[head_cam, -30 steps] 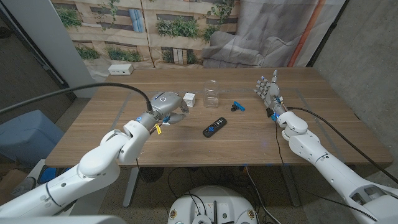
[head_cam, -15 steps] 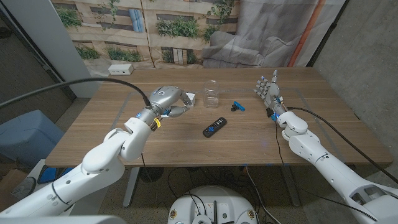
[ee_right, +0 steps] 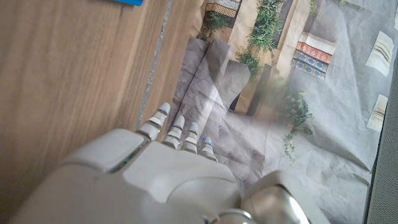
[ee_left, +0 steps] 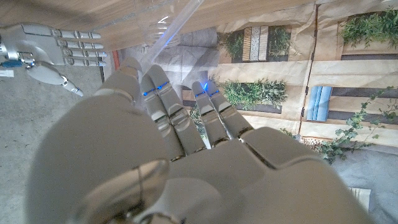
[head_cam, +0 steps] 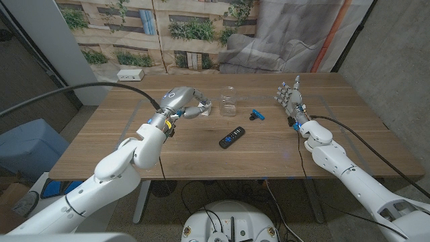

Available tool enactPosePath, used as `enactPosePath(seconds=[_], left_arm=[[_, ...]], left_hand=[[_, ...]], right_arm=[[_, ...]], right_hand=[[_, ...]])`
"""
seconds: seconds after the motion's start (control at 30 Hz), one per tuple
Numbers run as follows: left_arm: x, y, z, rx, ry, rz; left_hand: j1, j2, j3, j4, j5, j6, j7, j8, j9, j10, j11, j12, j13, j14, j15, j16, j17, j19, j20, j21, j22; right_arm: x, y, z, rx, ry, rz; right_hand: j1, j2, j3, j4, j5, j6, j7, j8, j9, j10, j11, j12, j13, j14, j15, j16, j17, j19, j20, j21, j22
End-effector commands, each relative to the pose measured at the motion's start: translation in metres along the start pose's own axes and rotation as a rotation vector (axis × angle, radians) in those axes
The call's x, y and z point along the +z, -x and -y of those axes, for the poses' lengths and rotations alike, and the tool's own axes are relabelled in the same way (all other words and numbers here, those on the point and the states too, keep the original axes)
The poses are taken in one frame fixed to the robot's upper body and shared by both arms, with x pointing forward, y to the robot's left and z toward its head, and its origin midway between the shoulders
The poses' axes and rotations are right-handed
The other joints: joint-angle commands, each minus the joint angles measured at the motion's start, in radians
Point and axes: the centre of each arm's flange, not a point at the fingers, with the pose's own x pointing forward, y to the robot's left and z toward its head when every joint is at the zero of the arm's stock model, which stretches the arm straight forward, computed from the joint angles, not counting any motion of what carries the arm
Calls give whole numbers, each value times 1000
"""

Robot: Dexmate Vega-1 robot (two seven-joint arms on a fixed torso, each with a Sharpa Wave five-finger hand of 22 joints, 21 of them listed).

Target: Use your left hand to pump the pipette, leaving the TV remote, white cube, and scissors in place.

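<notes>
A clear jar (head_cam: 229, 101) stands upright at the table's far middle; in the left wrist view a clear tube of the pipette (ee_left: 180, 22) shows past my fingers. My left hand (head_cam: 185, 102) hovers just left of the jar, fingers loosely curved and reaching over the white cube (head_cam: 205, 106), holding the pipette. The left hand (ee_left: 180, 155) is seen from behind in its wrist view. Blue scissors (head_cam: 257, 114) lie right of the jar. The black TV remote (head_cam: 232, 137) lies nearer me. My right hand (head_cam: 289, 97) is held above the table, fingers spread, empty.
A white power strip (head_cam: 130, 75) lies at the table's (head_cam: 201, 161) far left edge. A printed backdrop and grey cloth hang behind the table. The right wrist view shows the wood surface and a blue corner of the scissors (ee_right: 121, 2).
My left hand has risen and moved away from me and to the right, ending over the white cube beside the jar. The right arm and the objects on the table have not moved.
</notes>
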Motion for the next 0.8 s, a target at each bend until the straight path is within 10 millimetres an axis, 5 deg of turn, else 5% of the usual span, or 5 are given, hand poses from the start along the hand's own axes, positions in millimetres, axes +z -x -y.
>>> enactPosePath(seconds=[0.03, 0.8], left_arm=[[5, -12, -2, 81, 171, -41], [13, -52, 3, 210, 376, -76]], left_hand=[[1, 10, -5, 3, 0, 1, 5, -5, 1, -2, 3, -3, 1, 9, -129, 1, 2, 6, -32, 3, 4], [1, 11, -10, 2, 0, 0, 13, -6, 1, 2, 3, -1, 2, 11, -122, -1, 1, 11, -43, 4, 4]], right_arm=[[0, 0, 0, 0, 0, 0], [0, 0, 0, 0, 0, 0]], right_hand=[[0, 58, -7, 1, 6, 3, -9, 6, 3, -1, -4, 3, 2, -10, -78, 6, 4, 5, 1, 4, 6], [0, 58, -7, 1, 6, 2, -9, 6, 3, -2, -4, 3, 1, -10, -78, 6, 4, 4, 2, 4, 5]])
